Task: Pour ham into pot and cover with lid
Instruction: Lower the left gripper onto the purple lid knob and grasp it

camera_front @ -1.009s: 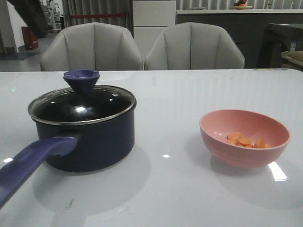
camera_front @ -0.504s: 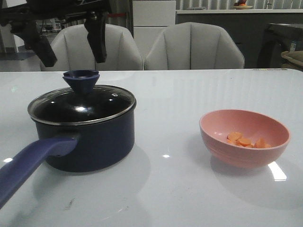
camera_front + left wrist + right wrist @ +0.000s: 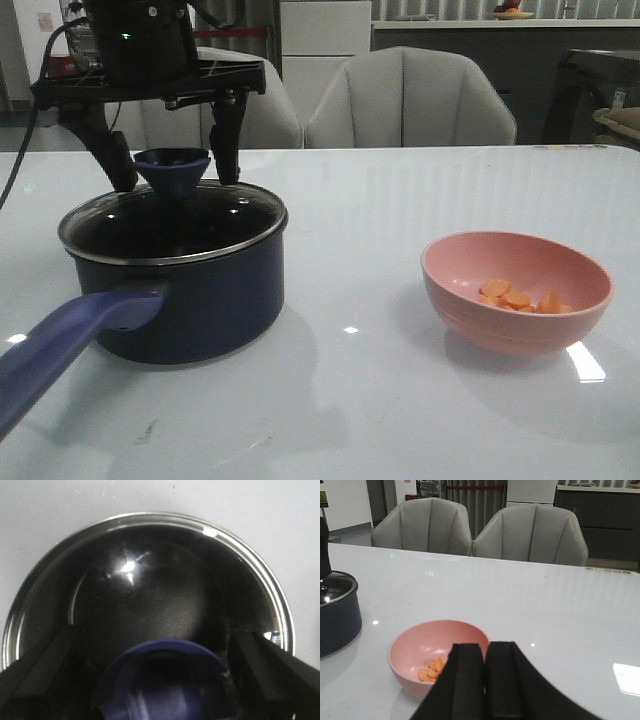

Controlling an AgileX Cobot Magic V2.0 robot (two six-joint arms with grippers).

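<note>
The dark navy pot (image 3: pixel 190 300) stands at the table's left with its long purple-blue handle (image 3: pixel 60 350) pointing toward the near edge. The glass lid (image 3: pixel 170 225) sits on it, blue knob (image 3: pixel 172 165) up. My left gripper (image 3: pixel 177 180) is open, with one finger on each side of the knob and a gap at both. In the left wrist view the knob (image 3: pixel 165 680) lies between the dark fingers (image 3: pixel 270 670) above the lid (image 3: pixel 150 580). Orange ham slices (image 3: pixel 515 298) lie in the pink bowl (image 3: pixel 516 292). My right gripper (image 3: pixel 486 650) is shut and empty, well back from the bowl (image 3: pixel 420 645).
Two grey chairs (image 3: pixel 405 100) stand behind the table's far edge. White tabletop (image 3: pixel 350 400) stretches between the pot and the bowl. The right arm does not show in the front view.
The left arm has come down into view over the pot, and its open fingers now flank the lid's knob. The pot, lid and bowl have not moved.
</note>
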